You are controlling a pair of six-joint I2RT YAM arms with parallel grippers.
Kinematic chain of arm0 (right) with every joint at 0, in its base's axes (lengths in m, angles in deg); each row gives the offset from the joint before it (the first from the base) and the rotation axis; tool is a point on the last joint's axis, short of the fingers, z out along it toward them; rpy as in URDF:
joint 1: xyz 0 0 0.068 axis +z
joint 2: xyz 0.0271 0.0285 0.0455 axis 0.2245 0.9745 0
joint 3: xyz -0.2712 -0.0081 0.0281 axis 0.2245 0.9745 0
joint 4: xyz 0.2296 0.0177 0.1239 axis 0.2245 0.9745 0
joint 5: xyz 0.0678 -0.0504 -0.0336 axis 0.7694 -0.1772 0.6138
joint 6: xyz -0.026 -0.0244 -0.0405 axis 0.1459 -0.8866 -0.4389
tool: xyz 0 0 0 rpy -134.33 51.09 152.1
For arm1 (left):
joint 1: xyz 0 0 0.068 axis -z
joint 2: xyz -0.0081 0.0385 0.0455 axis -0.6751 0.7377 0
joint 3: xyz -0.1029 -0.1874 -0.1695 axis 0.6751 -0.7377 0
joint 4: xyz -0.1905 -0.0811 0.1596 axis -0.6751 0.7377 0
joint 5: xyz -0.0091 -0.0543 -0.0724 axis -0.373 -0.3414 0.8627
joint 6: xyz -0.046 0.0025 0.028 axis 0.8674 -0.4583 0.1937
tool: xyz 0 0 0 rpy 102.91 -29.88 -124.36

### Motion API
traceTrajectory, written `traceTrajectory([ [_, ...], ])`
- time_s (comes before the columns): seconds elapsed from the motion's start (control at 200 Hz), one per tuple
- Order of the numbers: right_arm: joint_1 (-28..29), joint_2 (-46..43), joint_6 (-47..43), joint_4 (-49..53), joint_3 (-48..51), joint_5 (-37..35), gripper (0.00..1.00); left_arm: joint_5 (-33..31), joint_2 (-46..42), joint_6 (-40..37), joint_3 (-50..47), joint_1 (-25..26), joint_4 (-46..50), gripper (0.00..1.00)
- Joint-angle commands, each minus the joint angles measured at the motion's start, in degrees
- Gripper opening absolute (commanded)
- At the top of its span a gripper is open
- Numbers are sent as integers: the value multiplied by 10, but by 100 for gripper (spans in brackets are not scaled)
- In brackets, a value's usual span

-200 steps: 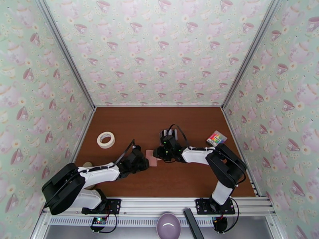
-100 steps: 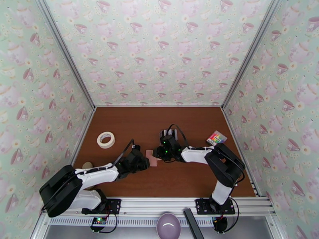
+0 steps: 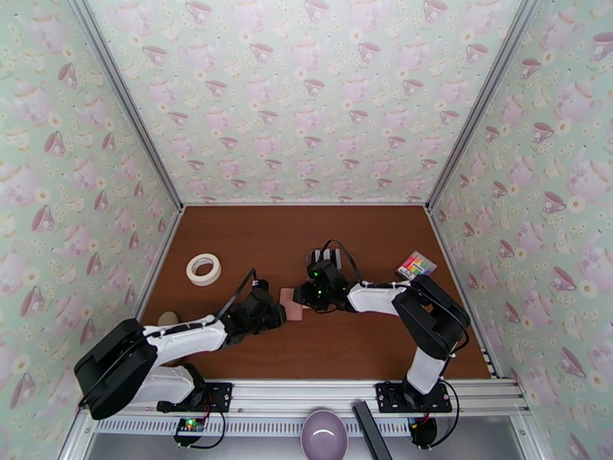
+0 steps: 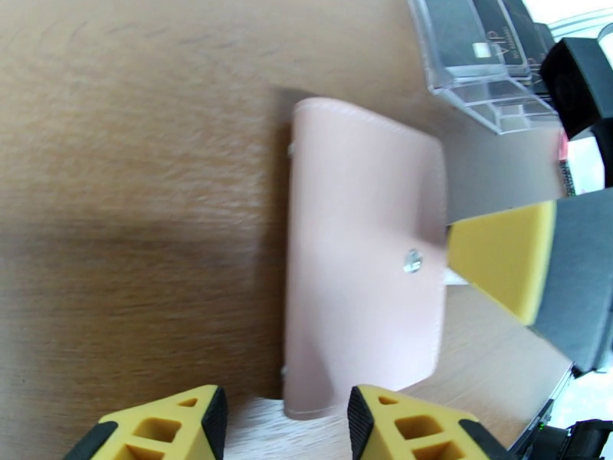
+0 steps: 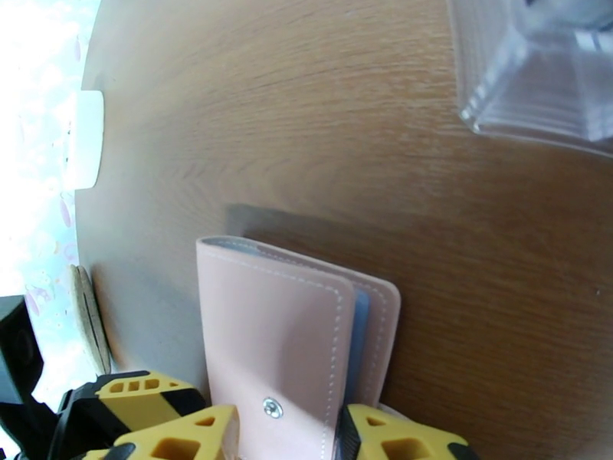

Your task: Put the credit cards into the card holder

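Left gripper [image 4: 280, 423] first: its yellow fingertips stand wide apart, jaws parted. The near corner of the small pink book-style card holder [image 4: 360, 262] pokes into the gap, and neither tip clamps it.

Across from it, the right gripper [image 5: 287, 427] is down at the opposite end of the card holder. One yellow pad [image 4: 502, 258] touches the edge just beside the metal snap [image 4: 413, 261]. From its own wrist camera, the two tips sit either side of the snap end with a gap between them. Whether they pinch the cover cannot be told.

The card holder lies mid-table on the brown wooden tabletop [image 3: 368, 339], cover folded over, with a sliver of bluish pocket [image 5: 358, 339] showing under the top flap. Just beyond it stands a small clear plastic rack [image 4: 498, 101], and the black plastic credit cards [image 4: 460, 32] are upright inside it.

Further out, a roll of cream masking tape [image 3: 203, 269] lies to the left and a multicoloured striped pad [image 3: 415, 265] sits near the right wall. A lilac bowl [image 3: 323, 435] rests at the near edge, below the arm bases.
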Motion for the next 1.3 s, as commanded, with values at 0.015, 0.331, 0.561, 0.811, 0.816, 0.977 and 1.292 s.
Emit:
traceTrajectory([
  [0.015, -1, 12, 7, -16, -11, 17, 41, -4, -14, 7, -6, -5, -3, 48],
  [0.331, 2, -22, 41, -60, -3, 49, 41, -4, -53, 3, -10, -8, 20, 48],
  [0.561, 19, -23, 45, -50, -30, 54, 40, -19, -121, 3, -24, -11, 67, 48],
  [0.811, 43, -12, 54, -45, -67, 53, 41, -33, -207, 1, -42, -23, 131, 49],
  [0.816, 44, -11, 54, -44, -67, 53, 41, -33, -209, 1, -43, -24, 133, 49],
  [0.977, 55, 12, 60, -43, -95, 57, 40, -27, -239, -7, -51, -37, 158, 50],
  [1.292, 63, 46, 67, -51, -114, 62, 40, -2, -300, -22, -66, -51, 133, 51],
])
